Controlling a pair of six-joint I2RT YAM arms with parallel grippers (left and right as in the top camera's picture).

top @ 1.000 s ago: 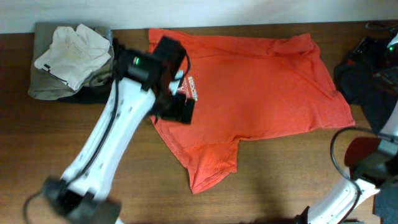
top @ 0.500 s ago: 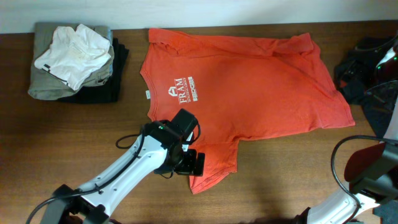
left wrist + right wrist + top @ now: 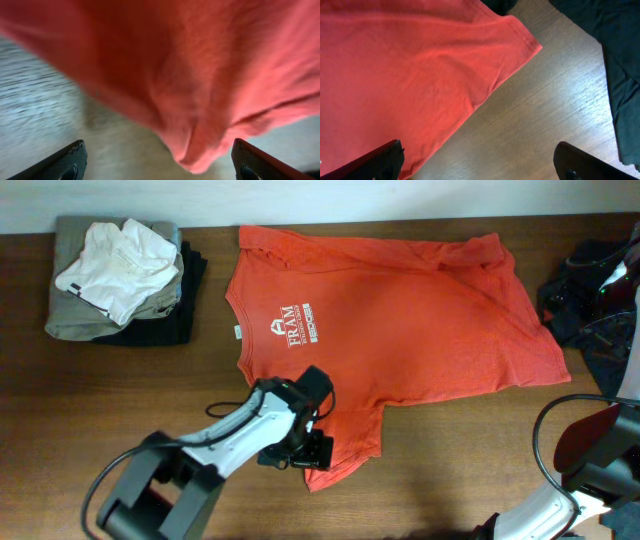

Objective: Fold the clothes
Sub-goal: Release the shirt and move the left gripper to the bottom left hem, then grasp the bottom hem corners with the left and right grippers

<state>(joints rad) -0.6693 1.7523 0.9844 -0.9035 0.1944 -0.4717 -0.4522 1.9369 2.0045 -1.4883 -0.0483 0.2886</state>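
Observation:
The red-orange T-shirt (image 3: 400, 310) lies spread flat on the wooden table, with white chest lettering (image 3: 293, 324) and a small white tag (image 3: 237, 332). My left gripper (image 3: 312, 452) is open at the front sleeve's edge. In the left wrist view, a fold of red fabric (image 3: 200, 130) hangs between the wide-apart fingers (image 3: 160, 162), and nothing is gripped. My right gripper (image 3: 480, 160) is open over bare wood beside a corner of the shirt (image 3: 470, 65). The dark navy garment (image 3: 585, 305) lies at the right edge and also shows in the right wrist view (image 3: 620, 65).
A pile of clothes stands at the back left: a crumpled white garment (image 3: 118, 260) on folded olive (image 3: 70, 315) and black (image 3: 165, 330) pieces. The right arm's base (image 3: 590, 430) is at the front right.
My left arm has swung from the shirt's collar and lettering down to the front sleeve. The lettering is now uncovered. The shirt and the right arm have hardly moved.

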